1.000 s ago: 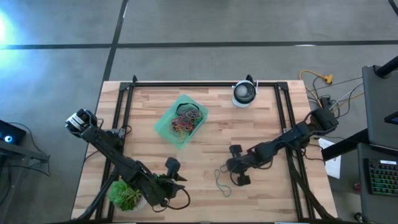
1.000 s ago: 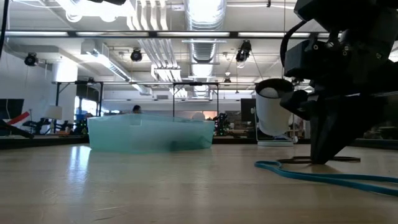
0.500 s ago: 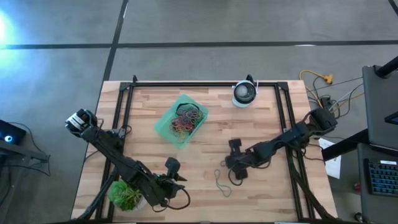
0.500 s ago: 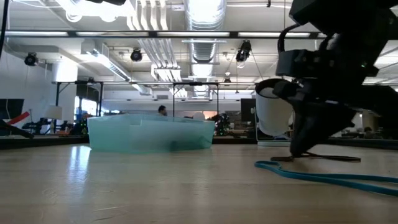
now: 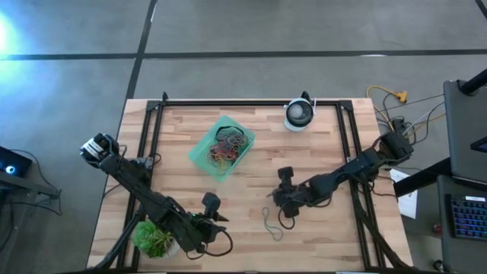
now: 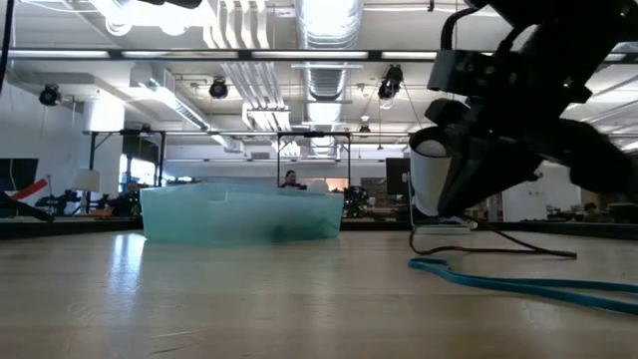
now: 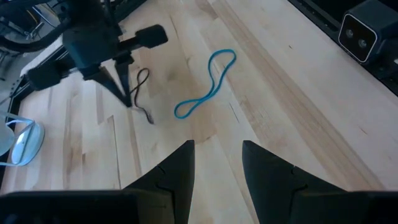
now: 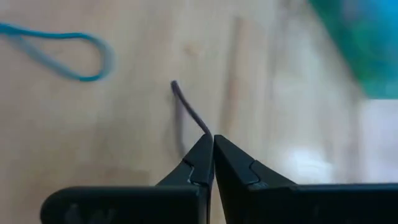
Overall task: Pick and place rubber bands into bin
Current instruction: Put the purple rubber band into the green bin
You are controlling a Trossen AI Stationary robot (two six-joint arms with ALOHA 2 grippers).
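Even overhead light keeps the table (image 5: 319, 164) bright, with glare at the high view's left edge. The right wrist view is blurred; the low view's arm is backlit.

Right gripper (image 5: 284, 210) hung low near the table (image 5: 319, 152) centre, fingers pinched together on a thin dark rubber band (image 8: 190, 109). Left gripper (image 5: 221, 218) rested parted by the table's near edge.

The bin (image 8: 364, 46) is a blurred teal patch cut off by the frame; the dark band (image 8: 189, 109) disappears behind the closed right gripper (image 8: 211, 146).
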